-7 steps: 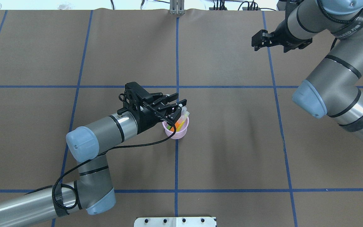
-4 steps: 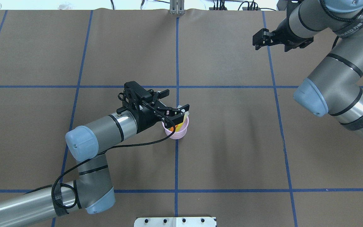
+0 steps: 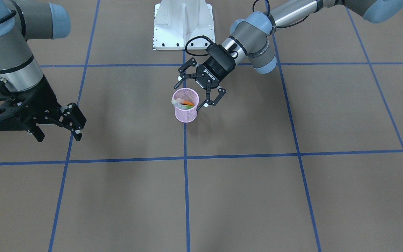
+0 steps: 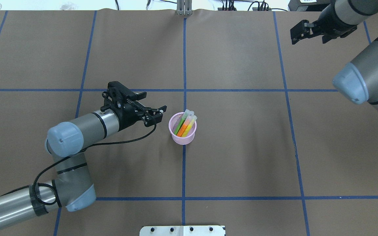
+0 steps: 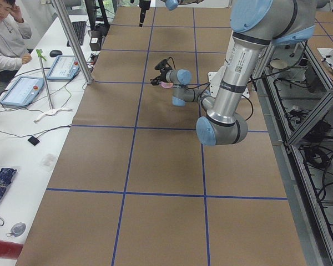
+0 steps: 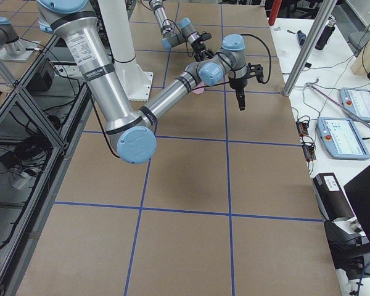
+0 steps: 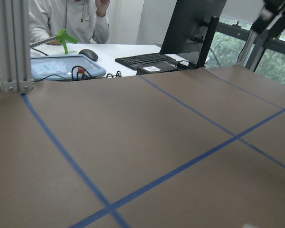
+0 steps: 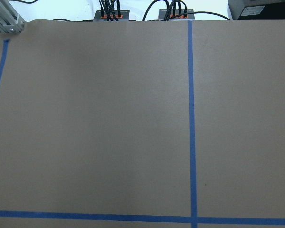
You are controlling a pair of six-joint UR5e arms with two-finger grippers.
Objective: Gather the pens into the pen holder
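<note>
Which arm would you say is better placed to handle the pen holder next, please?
The left, probably: the left tool, open, sits beside the pen holder; the right tool hangs far away.

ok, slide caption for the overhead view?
Green, orange and yellow pens lean in the pink mesh pen holder; open left gripper beside it, right gripper far off.
</note>
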